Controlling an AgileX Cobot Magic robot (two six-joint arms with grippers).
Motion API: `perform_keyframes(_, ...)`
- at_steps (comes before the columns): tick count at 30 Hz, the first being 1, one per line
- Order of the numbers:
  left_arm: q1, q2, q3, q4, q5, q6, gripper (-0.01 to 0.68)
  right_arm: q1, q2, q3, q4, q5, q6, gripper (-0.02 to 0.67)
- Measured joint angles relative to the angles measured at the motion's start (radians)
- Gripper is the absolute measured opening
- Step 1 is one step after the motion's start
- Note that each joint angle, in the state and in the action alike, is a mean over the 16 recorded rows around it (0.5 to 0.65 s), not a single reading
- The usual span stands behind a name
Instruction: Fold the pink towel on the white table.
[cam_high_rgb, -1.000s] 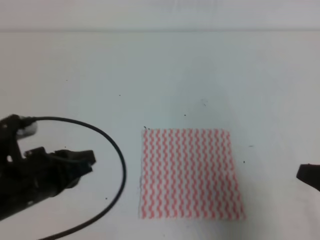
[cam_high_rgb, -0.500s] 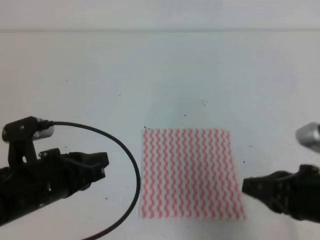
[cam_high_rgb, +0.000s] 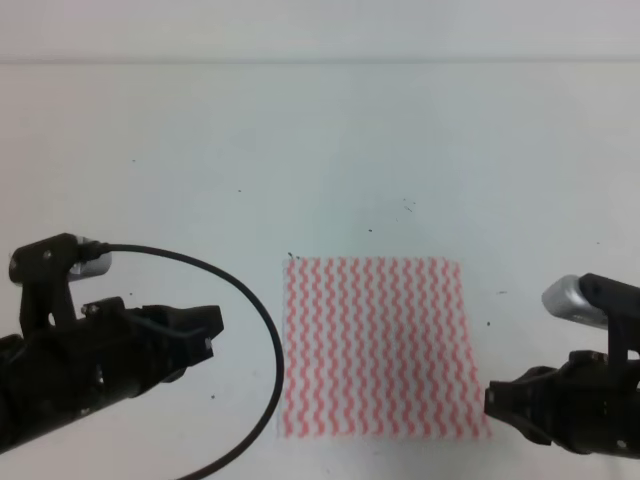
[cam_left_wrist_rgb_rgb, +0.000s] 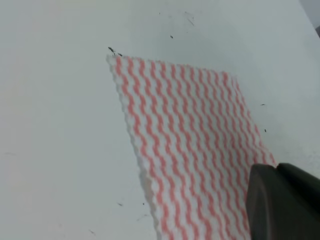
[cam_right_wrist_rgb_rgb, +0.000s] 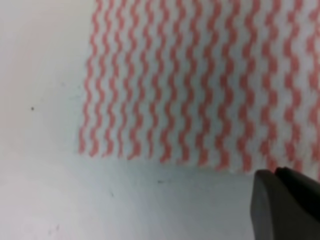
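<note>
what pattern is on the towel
The pink towel has wavy pink-red zigzag stripes on white, clearest in the right wrist view.

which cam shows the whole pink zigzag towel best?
Exterior high: the pink-and-white zigzag-striped towel lies flat with all four edges visible. The left wrist view shows it obliquely, one corner hidden behind a dark gripper part. The right wrist view shows only one blurred end.

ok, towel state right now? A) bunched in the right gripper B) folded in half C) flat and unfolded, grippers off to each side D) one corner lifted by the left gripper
C: the pink towel lies flat on the white table, with the left gripper and right gripper beside it, holding nothing.
</note>
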Motion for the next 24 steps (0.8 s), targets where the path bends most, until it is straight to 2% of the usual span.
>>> perform_keyframes(12,0.000,0.000,0.000,0.007,0.000,0.004,-0.005,0.000,0.118,0.000,-0.029,0.019,0.122,0.217)
perform_keyframes(16,0.000,0.001,0.000,0.011,-0.002,0.005,-0.006,0.000,0.159,0.000,-0.022,0.005,0.143,0.244)
perform_keyframes(24,0.000,0.002,0.000,0.013,-0.002,0.005,-0.006,0.000,0.225,0.000,-0.008,-0.033,0.149,0.247)
